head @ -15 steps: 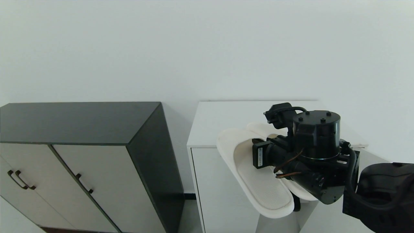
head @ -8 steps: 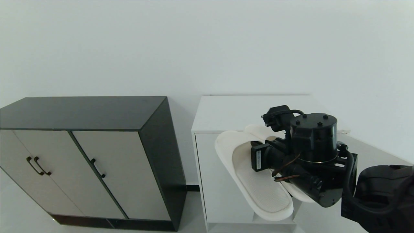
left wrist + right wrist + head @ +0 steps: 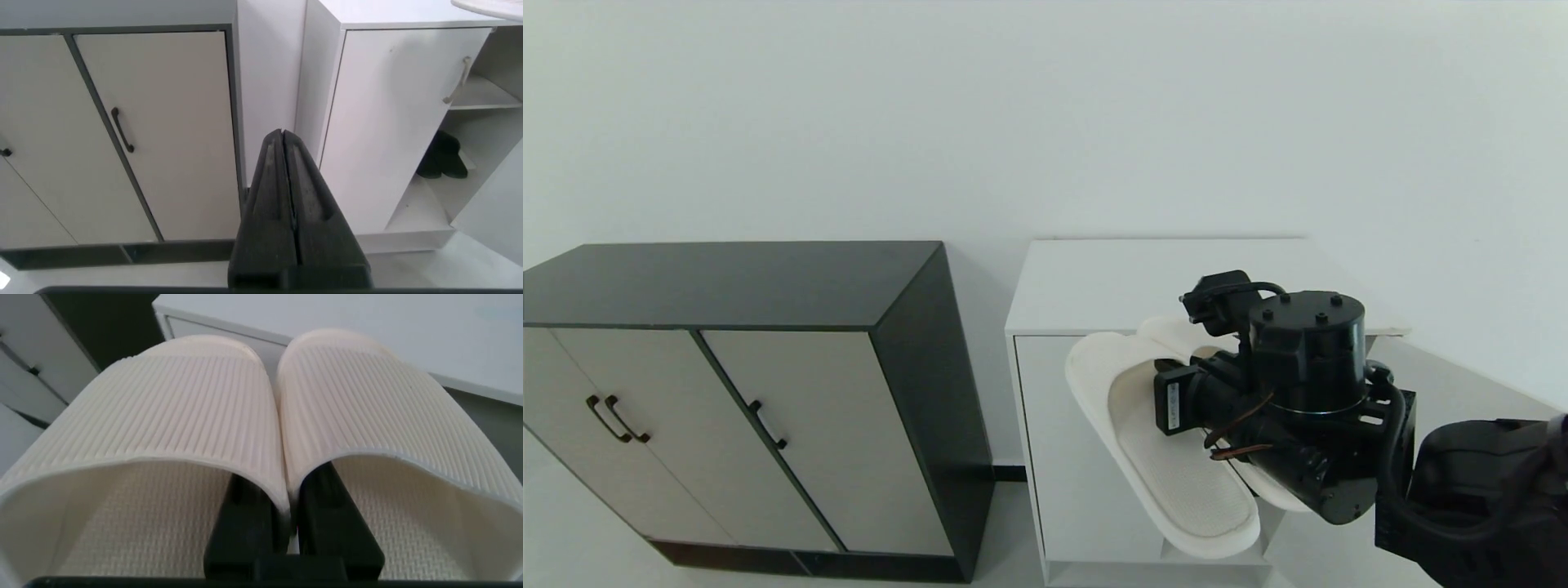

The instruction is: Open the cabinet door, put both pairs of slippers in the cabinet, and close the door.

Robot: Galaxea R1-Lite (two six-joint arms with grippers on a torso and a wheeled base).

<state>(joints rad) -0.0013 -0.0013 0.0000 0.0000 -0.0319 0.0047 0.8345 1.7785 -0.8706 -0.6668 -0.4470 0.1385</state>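
Right gripper (image 3: pixel 282 531) clamped the cream slippers (image 3: pixel 188 408) in front of the open white cabinet (image 3: pixel 392 122); a dark pair (image 3: pixel 445 155) already lay inside, apparently leaving this pair to shelve, then the cabinet to shut

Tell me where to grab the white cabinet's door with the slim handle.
Grip the slim handle at its middle, coming straight at the door front, a finger on each side. It is a thin upright bar standing off the panel, beside the open compartment with the dark slippers. The left gripper is shut, so it should open first.
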